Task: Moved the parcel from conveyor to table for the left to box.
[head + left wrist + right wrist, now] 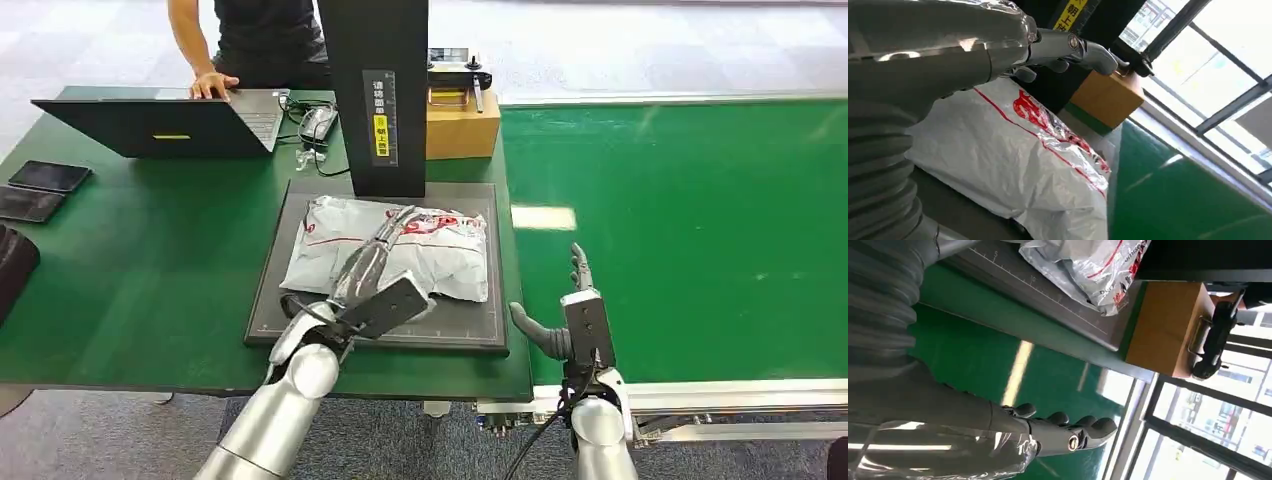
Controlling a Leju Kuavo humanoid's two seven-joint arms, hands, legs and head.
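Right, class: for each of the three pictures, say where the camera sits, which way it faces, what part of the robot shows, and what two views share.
Head view: high on the robot, facing forward and down at the green table, the parcel on a dark mat and the conveyor; both arms and hands show.
Left wrist view: behind the left hand, over the parcel.
Right wrist view: behind the right hand, over the conveyor.
Shared: both wrist views show the parcel and the wooden box.
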